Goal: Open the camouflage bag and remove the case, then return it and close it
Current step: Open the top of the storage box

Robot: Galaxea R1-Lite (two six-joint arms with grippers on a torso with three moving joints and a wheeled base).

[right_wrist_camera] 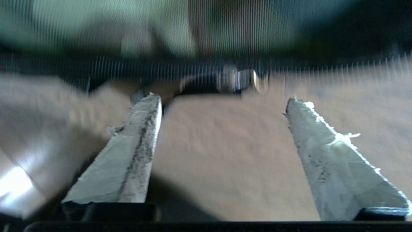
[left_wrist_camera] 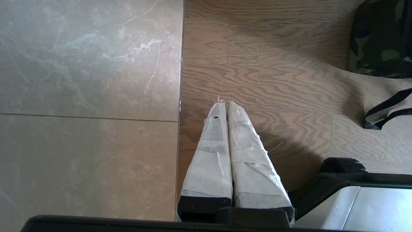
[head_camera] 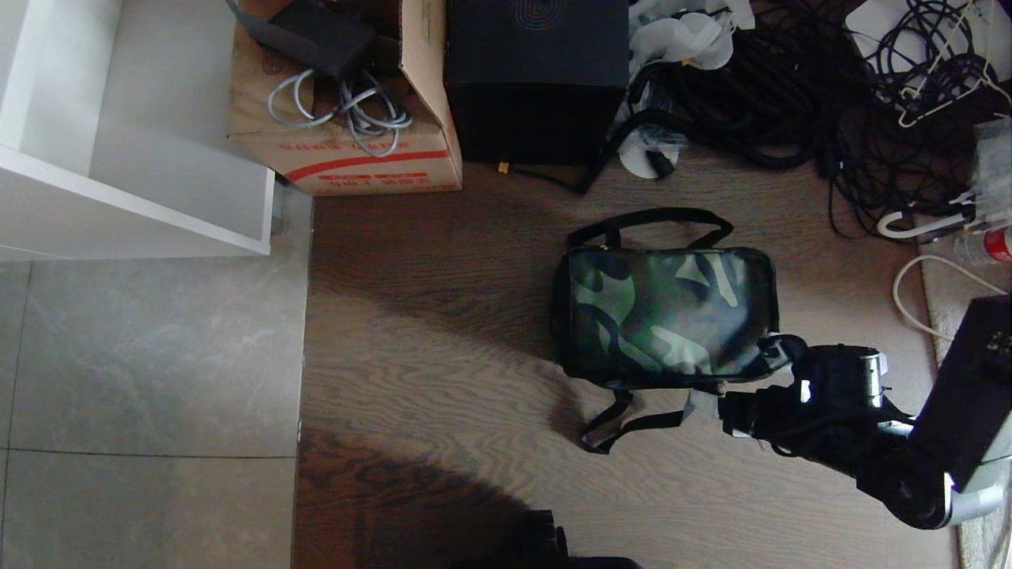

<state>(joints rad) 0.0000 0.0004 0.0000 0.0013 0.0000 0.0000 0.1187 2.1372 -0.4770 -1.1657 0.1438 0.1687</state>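
Note:
The camouflage bag (head_camera: 668, 316) lies flat on the wood floor with its lid down, and its black strap (head_camera: 632, 427) trails toward me. The case is in plain view. My right gripper (head_camera: 731, 411) hovers low at the bag's near right corner. In the right wrist view the right gripper (right_wrist_camera: 222, 98) is open with only floor between its fingers. Just beyond its tips are the bag's edge (right_wrist_camera: 96, 29) and a small metal zipper pull (right_wrist_camera: 241, 80). My left gripper (left_wrist_camera: 224, 102) is shut and empty, parked over the floor seam, with the bag (left_wrist_camera: 379, 35) far off to its side.
A brown carton (head_camera: 348, 150) holding cables and a tall black box (head_camera: 538, 79) stand beyond the bag. A tangle of black cables (head_camera: 791, 103) fills the far right. A white shelf unit (head_camera: 134, 197) stands at the left, above grey tiles (head_camera: 150, 356).

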